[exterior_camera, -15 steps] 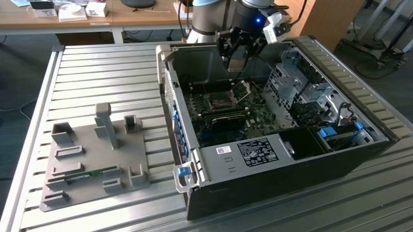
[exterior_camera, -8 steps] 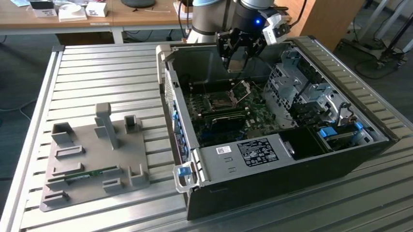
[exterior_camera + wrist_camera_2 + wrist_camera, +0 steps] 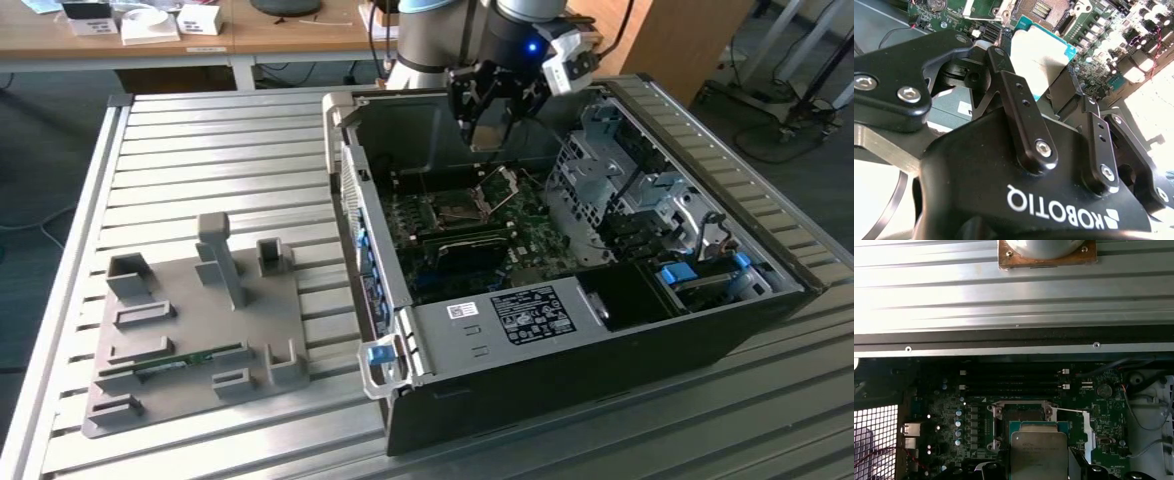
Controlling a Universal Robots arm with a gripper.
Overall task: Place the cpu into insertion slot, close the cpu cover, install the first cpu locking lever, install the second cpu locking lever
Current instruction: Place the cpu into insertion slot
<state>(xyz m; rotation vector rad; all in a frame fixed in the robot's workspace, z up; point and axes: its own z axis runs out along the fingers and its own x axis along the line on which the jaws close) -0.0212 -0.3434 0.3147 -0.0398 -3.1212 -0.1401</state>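
So, pincer (image 3: 1036, 67) clamped on cpu (image 3: 1040, 455), hanging just above insertion slot (image 3: 1021, 414), not seated; cpu cover (image 3: 503, 186) stands open. All 4 steps pending, imo.

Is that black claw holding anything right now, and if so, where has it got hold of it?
Yes. The gripper holds the cpu, pinched by two opposite edges between its fingers, clear of the insertion slot.

Site: robotics lab / test bay. Evidence: slatted alu. counter (image 3: 214, 160) w/ opened PC case (image 3: 561, 350) and grey fixture plate (image 3: 187, 330); robot arm (image 3: 441, 40) over case; wooden desk (image 3: 240, 35) w/ small boxes (image 3: 147, 22) behind; cables (image 3: 787, 110) on floor.
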